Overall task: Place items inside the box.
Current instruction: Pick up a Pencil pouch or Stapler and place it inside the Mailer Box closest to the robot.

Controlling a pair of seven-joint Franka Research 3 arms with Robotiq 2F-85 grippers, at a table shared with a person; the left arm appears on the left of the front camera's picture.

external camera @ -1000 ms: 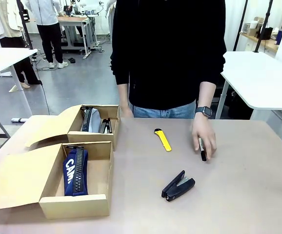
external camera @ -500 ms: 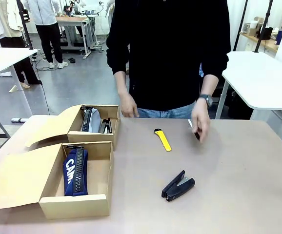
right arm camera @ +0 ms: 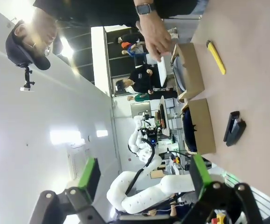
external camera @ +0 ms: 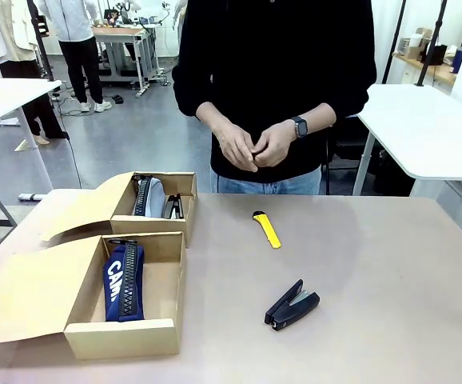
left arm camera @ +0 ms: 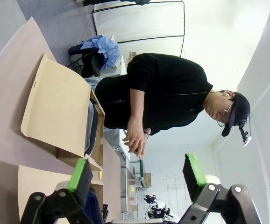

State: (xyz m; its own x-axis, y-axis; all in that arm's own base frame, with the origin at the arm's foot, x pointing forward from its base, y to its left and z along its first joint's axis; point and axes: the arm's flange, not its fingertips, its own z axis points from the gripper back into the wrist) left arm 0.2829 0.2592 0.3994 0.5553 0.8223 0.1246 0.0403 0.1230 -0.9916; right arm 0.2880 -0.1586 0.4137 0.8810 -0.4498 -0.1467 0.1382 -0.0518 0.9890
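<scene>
Two open cardboard boxes stand at the table's left. The near box [external camera: 161, 330] holds a navy pencil case [external camera: 123, 282]. A grey pencil case [external camera: 149, 196] and a black stapler [external camera: 174, 206] lie in the far box [external camera: 154, 225]. On the bare table lie a yellow utility knife [external camera: 267, 229] and a second black stapler [external camera: 292, 304]. The right wrist view also takes in the knife [right arm camera: 216, 57], the stapler [right arm camera: 233, 128] and both boxes [right arm camera: 191, 70] from afar. My left gripper [left arm camera: 137, 172] and my right gripper [right arm camera: 144, 171] are both open and hold nothing.
A person stands at the far edge with both hands [external camera: 255, 144] together at belly height, off the table. The boxes' flaps [external camera: 31, 292] spread out to the left. White tables [external camera: 431, 128] stand to the right and left behind.
The person's hand picked the black marker up off the table, then both hands came together in front of the belly. The other things have not moved.
</scene>
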